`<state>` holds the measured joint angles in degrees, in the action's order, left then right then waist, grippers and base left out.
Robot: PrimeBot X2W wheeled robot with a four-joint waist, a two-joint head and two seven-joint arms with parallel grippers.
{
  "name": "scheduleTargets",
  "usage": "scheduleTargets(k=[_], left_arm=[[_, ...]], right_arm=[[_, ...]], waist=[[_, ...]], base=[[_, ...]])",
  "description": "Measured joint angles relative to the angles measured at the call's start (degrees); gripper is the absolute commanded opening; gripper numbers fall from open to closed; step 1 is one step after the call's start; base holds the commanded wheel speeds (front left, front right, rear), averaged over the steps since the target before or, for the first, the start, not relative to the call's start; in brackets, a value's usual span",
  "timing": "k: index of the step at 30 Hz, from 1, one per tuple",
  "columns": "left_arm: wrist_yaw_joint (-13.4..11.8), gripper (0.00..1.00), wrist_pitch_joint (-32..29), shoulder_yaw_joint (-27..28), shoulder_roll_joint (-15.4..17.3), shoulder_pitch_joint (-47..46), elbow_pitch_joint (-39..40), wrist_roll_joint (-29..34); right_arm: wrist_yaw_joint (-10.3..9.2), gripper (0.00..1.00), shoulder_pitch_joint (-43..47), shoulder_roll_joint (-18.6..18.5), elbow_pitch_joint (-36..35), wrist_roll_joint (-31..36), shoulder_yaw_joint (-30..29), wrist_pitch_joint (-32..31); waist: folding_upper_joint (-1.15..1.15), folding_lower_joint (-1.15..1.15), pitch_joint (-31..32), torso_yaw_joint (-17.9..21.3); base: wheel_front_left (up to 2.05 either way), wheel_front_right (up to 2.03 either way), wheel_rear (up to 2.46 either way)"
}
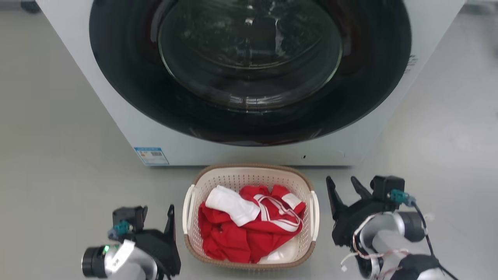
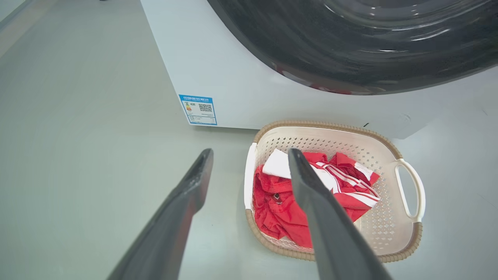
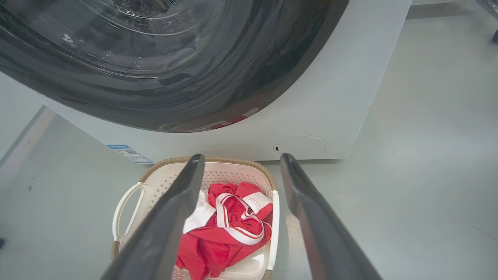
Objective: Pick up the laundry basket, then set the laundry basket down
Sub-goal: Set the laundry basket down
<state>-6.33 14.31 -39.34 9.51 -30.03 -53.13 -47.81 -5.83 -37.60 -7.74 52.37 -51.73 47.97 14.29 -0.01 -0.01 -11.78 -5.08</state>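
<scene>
The laundry basket (image 1: 237,179) stands on the grey floor just in front of the washing machine, cream-white with a brown woven-look rim (image 2: 323,124) and white loop handles. Red and white clothes (image 1: 249,223) fill it. My left gripper (image 1: 170,212) hangs to the basket's left, apart from it. In the left wrist view that gripper (image 2: 249,151) is open, and the basket's near handle (image 2: 249,175) lies past the gap between its fingers. To the right of the basket my right gripper (image 1: 342,181) is also open (image 3: 242,156), with the basket (image 3: 233,171) lying beyond its fingers.
A white front-loading washing machine (image 1: 128,128) with a large dark round door (image 1: 249,70) rises directly behind the basket. A blue label (image 1: 151,155) sits at its lower left corner. Open grey floor (image 1: 58,136) stretches to both sides.
</scene>
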Motion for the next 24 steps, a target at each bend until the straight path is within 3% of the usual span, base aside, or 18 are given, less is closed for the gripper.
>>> scheduleTargets(k=[12, 24], left_arm=[[-0.77, 1.0, 0.0, 8.71, 3.37, 20.0, 15.01, 7.61], [-0.78, 1.0, 0.0, 22.84, 1.9, 32.26, 29.11, 19.49]], right_arm=[[-1.22, 1.0, 18.58, -2.19, -17.13, 8.45, -6.37, -0.01], [-1.32, 1.0, 32.31, -3.54, -31.72, 17.28, -17.34, 0.0]], waist=[[0.0, 0.0, 10.96, 1.53], [0.0, 0.0, 16.23, 3.25]], base=[[0.0, 0.0, 0.0], [0.0, 0.0, 0.0]])
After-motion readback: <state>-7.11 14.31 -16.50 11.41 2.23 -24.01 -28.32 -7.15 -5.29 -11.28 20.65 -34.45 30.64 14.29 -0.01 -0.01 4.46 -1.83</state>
